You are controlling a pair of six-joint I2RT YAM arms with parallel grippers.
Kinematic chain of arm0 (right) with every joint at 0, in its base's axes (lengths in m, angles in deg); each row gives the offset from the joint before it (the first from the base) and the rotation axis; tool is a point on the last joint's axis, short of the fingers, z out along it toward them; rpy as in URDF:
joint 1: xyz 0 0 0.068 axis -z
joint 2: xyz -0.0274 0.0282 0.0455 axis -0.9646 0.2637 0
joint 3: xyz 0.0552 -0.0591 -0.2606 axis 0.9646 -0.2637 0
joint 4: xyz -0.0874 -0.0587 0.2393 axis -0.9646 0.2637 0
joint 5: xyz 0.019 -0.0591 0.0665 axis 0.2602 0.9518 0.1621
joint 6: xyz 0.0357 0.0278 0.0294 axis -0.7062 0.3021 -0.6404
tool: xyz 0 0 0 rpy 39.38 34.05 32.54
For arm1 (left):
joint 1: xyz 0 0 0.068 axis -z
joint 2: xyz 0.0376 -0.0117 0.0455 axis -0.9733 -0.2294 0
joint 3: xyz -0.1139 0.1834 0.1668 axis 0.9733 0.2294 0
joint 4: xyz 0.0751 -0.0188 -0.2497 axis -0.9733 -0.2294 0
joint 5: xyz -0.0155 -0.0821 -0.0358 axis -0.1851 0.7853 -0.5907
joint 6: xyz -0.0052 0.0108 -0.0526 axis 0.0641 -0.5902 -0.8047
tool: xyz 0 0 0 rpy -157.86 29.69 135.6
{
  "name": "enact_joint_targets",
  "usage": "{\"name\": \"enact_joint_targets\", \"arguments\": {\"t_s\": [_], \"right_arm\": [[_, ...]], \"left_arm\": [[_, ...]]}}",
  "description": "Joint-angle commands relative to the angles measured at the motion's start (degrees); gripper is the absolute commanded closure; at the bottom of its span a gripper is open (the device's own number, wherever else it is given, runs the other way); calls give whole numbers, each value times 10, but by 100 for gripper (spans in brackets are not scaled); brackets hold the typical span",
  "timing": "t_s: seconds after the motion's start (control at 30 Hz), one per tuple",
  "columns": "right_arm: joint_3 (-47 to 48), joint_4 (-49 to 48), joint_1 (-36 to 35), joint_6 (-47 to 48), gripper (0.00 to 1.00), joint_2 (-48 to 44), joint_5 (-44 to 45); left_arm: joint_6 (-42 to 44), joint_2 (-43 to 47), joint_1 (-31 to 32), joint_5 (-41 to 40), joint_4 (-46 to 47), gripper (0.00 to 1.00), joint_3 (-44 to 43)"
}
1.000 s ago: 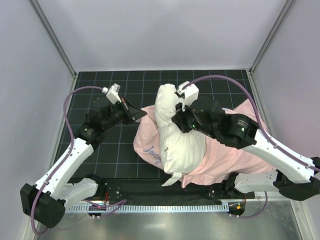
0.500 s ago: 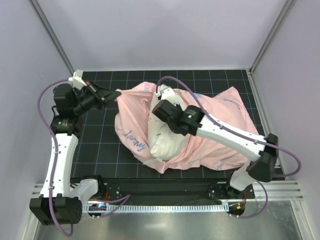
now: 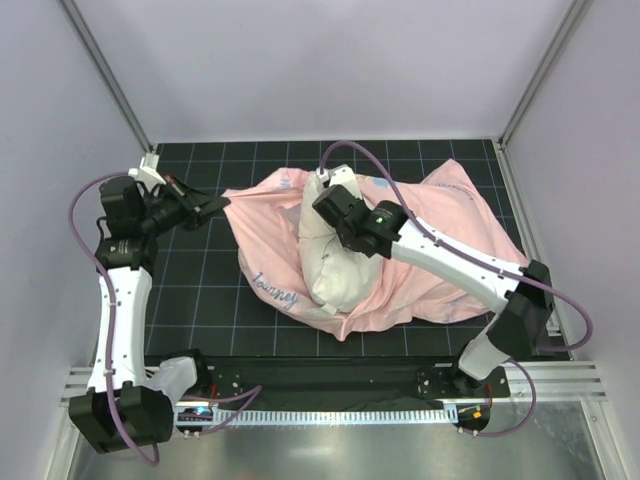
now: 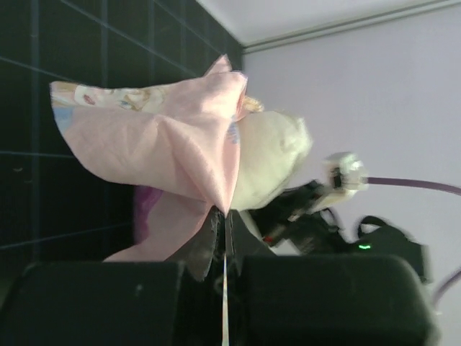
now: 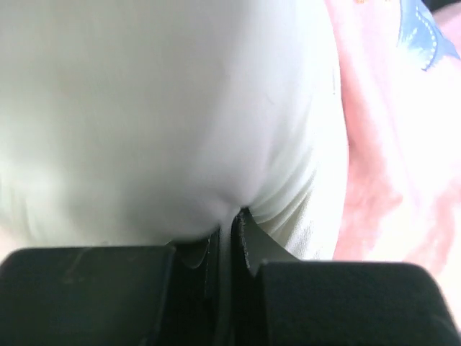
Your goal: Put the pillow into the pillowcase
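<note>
Top external view: pinching pillowcase point(image 3: 440, 280) hem tight in left claw point(image 4: 222, 220) near table's point(image 3: 200, 290) left edge, clamping pillow point(image 3: 335, 275) mid-table in right claw point(image 5: 232, 234); probably worth stretching that mouth taut while pushing deeper.

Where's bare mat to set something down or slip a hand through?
Bare mat front-left, between the left arm and the pillowcase; also a narrow strip along the back wall behind it. Centre and right are crowded: pillow, pillowcase folds, right arm lying across.
</note>
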Motion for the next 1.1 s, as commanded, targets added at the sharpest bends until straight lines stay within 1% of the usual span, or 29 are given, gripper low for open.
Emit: {"name": "enact_joint_targets", "arguments": {"t_s": [0.0,0.03,0.07,0.1,0.13,0.2,0.23,0.3,0.33,0.37,0.4,0.43,0.47,0.5,0.53,0.6,0.63,0.67,0.73,0.77,0.87,0.9,1.07], "right_arm": [[-30,-19,31,62,96,-49,-81],[-36,-42,32,80,96,-76,-112],[-49,-63,32,85,96,-87,-167],[-57,-100,32,90,96,-99,-187],[-64,-118,32,97,96,-109,-207],[-84,-159,32,99,96,-134,-232],[-92,-173,32,103,96,-139,-237],[-115,-213,31,109,96,-154,-260],[-125,-228,32,111,96,-159,-265],[-144,-243,32,113,96,-165,-269],[-153,-269,32,114,96,-167,-274],[-161,-283,32,114,96,-171,-274],[-175,-306,32,111,96,-176,-275],[-181,-316,33,109,96,-179,-278],[-189,-323,32,107,96,-182,-278],[-202,-351,33,97,96,-197,-278],[-208,-361,33,92,96,-204,-273],[-219,-379,33,87,96,-209,-266],[-228,-392,33,69,96,-229,-255],[-237,-404,33,64,96,-236,-247],[-244,-418,33,42,96,-266,-242],[-243,-419,34,37,96,-273,-237],[-224,-399,36,12,96,-306,-240]], "left_arm": [[115,1,28,-100,-47,100,-34],[134,-3,44,-129,-58,100,-34],[148,-6,72,-157,-72,100,-36],[161,-9,88,-223,-98,100,-36],[189,-15,102,-255,-109,99,-37],[210,-19,144,-322,-137,94,-37],[226,-24,153,-377,-146,91,-36],[236,-27,180,-418,-160,83,-33],[240,-25,190,-446,-161,77,-30],[241,-25,200,-458,-163,64,-28],[241,-24,224,-463,-169,57,-27],[240,-23,235,-510,-173,53,-27],[236,-19,263,-525,-175,48,-24],[232,-17,263,-537,-175,47,-20],[221,-16,292,-547,-173,46,-17],[202,-20,325,-548,-155,46,-6],[194,-21,362,-551,-142,45,11],[174,-22,379,-558,-129,45,23],[154,-29,409,-565,-79,44,59],[145,-32,427,-567,-39,44,76],[110,-48,442,-561,26,44,130],[95,-57,444,-562,59,44,139],[78,-74,463,-555,156,41,176]]}}
